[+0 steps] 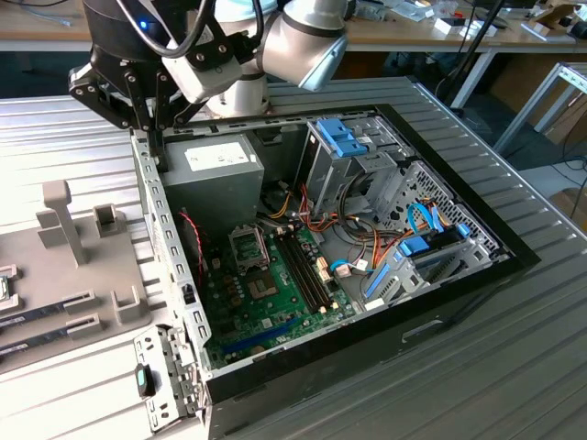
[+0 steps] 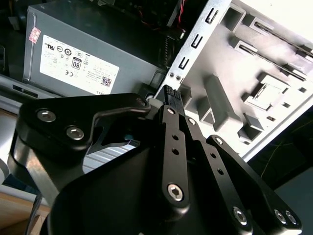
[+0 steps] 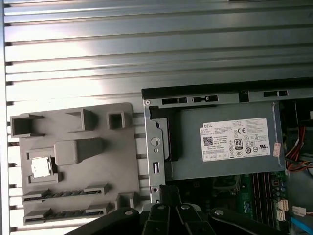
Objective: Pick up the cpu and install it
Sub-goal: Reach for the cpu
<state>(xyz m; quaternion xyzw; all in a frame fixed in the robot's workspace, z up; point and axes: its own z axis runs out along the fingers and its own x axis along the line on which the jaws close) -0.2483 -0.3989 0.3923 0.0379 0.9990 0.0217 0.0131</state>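
1. The gripper (image 2: 171, 97) points straight down from a bent wrist, fingertips drawn together with nothing between them.
2. Its tips hang just over the perforated side wall (image 1: 151, 197) of the open computer case, beside the power supply (image 1: 209, 179).
3. The cpu (image 3: 40, 167) lies in a recess of the grey fixture tray (image 3: 112, 161), outside the case and apart from the gripper.
4. Both rest on a ribbed metal table (image 1: 514, 367), with workbenches (image 1: 413, 37) behind.

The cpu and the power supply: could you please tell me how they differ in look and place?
The cpu is a small silvery square; the power supply is a large grey box with a white label. The cpu lies in the grey holder outside the case; the power supply sits inside it. Both show flat metallic tops.
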